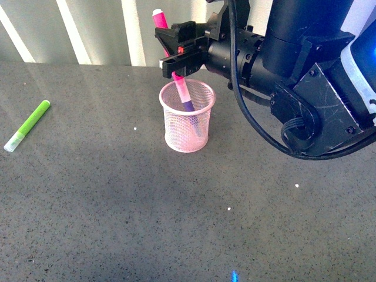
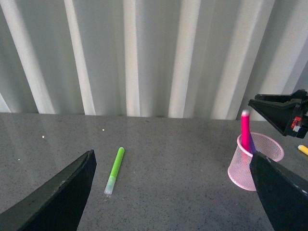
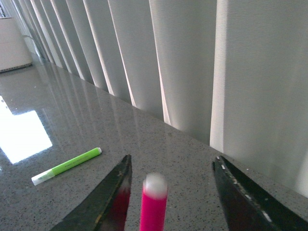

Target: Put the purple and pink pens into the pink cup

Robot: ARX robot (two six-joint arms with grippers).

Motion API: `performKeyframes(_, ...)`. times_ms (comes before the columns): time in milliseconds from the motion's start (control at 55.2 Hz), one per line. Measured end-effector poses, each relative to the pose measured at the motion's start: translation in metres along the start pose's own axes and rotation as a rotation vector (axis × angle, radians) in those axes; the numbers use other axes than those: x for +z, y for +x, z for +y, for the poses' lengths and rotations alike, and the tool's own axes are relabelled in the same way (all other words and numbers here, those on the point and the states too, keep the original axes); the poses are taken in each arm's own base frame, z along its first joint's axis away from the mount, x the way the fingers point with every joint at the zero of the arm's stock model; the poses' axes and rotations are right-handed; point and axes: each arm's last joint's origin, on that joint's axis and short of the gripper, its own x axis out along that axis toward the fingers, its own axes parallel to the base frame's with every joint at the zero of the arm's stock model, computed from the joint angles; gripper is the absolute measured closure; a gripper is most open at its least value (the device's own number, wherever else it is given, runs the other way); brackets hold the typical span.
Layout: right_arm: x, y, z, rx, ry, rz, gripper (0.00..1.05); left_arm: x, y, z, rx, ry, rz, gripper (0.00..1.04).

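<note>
Right tool spread wide around the pink pen, which leans in the pink cup beside the purple pen near the desk's far edge, apparently let go; left tool spread, idle.

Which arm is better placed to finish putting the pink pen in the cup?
Right. Its gripper is directly above the pink cup, jaws open around the pink pen leaning in it. The left gripper is farther away.
</note>
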Motion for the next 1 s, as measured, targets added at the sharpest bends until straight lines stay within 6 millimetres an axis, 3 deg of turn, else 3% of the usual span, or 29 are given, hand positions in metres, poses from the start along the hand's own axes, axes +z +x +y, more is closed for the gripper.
performKeyframes(290, 0.002, -0.009, -0.007, -0.045, 0.011, -0.005, 0.05, 0.000, 0.000, 0.000, 0.000, 0.000, 0.000, 0.07)
performKeyframes(435, 0.034, -0.022, -0.003, -0.069, -0.015, -0.061, 0.07, 0.000, 0.000, 0.000, 0.000, 0.000, 0.000, 0.07)
performKeyframes(507, 0.064, -0.034, -0.002, -0.092, -0.041, -0.114, 0.07, 0.000, 0.000, 0.000, 0.000, 0.000, 0.000, 0.07)
performKeyframes(634, 0.098, -0.057, -0.001, -0.163, -0.070, -0.161, 0.07, 0.000, 0.000, 0.000, 0.000, 0.000, 0.000, 0.07)
performKeyframes(815, 0.137, -0.106, 0.011, -0.298, -0.129, -0.166, 0.07, 0.000, 0.000, 0.000, 0.000, 0.000, 0.000, 0.07)
performKeyframes(997, 0.181, -0.165, 0.053, -0.407, -0.194, -0.141, 0.07, 0.000, 0.000, 0.000, 0.000, 0.000, 0.000, 0.07)
